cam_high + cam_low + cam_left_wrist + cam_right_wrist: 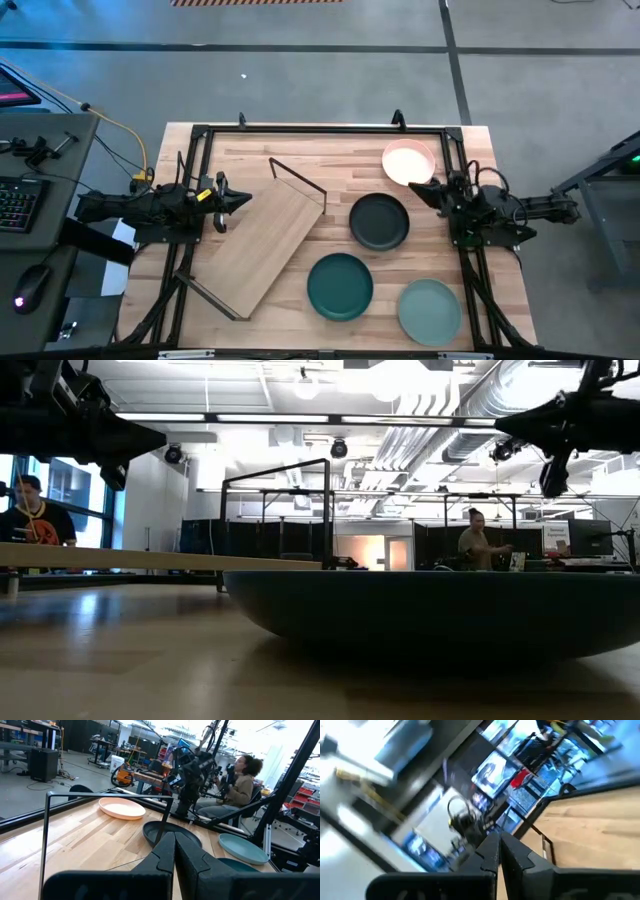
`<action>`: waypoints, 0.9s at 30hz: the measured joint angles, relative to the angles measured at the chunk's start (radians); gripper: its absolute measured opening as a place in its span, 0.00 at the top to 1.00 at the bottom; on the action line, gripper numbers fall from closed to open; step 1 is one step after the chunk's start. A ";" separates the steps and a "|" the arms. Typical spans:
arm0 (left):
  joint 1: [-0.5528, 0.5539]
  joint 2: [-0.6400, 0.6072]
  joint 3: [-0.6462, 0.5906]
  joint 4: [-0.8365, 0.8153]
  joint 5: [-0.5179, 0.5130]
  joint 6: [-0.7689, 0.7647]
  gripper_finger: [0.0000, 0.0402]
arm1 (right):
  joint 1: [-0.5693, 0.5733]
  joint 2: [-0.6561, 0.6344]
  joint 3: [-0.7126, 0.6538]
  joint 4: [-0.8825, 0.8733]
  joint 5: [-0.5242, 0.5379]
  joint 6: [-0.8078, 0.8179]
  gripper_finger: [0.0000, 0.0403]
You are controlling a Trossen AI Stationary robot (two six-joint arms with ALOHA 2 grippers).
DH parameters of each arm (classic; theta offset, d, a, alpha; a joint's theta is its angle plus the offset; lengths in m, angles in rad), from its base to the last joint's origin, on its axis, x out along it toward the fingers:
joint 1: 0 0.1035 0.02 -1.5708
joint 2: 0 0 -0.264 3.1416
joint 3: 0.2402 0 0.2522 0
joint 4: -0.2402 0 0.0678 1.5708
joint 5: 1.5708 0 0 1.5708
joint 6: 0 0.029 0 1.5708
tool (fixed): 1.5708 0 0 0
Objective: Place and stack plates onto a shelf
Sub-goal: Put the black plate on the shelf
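four plates are seen on the tabletop point(290, 145), none on the shelf point(262, 240) | left gripper point(243, 201), right gripper point(418, 187): closed, nothing held | stacking not begun

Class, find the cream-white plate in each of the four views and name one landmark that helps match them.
High view: cream-white plate at the far right, beside the right gripper.
Low view: not in it.
Left wrist view: left of centre, beyond the shelf's rod frame.
Right wrist view: not in it.
Shared landmark: black plate next to it.
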 joint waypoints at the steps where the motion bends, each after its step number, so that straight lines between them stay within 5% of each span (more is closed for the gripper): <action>1: 0.000 0.000 0.000 0.000 0.000 0.000 1.00 | 0.000 0.000 0.000 -0.001 0.018 0.043 1.00; 6: 0.000 0.000 0.000 0.000 0.000 0.000 1.00 | 0.001 0.037 0.006 -0.010 -0.044 0.225 0.97; 11: 0.000 0.000 0.000 0.000 0.000 0.000 1.00 | 0.002 0.190 0.114 -0.043 -0.146 0.222 0.82; 19: 0.000 0.000 0.000 0.000 0.000 0.000 1.00 | -0.023 0.570 0.374 -0.650 -0.243 0.323 0.52; 27: 0.000 0.000 0.000 0.000 0.000 0.000 1.00 | -0.057 0.814 0.474 -1.032 -0.260 0.601 0.46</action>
